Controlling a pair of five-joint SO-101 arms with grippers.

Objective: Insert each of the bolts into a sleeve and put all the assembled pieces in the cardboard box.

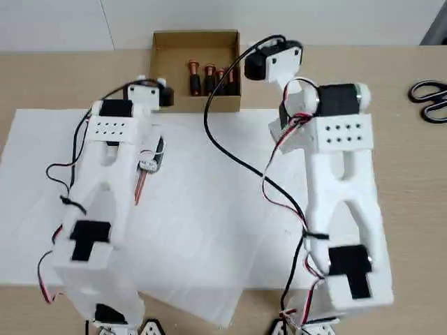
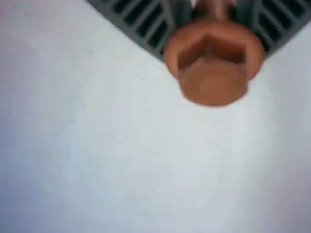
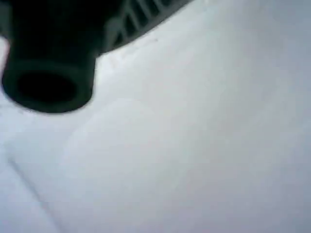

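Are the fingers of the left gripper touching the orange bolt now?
Touching. In the left wrist view the grey ribbed fingers clamp the bolt from both sides.

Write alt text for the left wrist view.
A copper-coloured bolt, its broad head toward the camera, is gripped between the left arm's grey ribbed fingers. A plain white sheet lies behind it.
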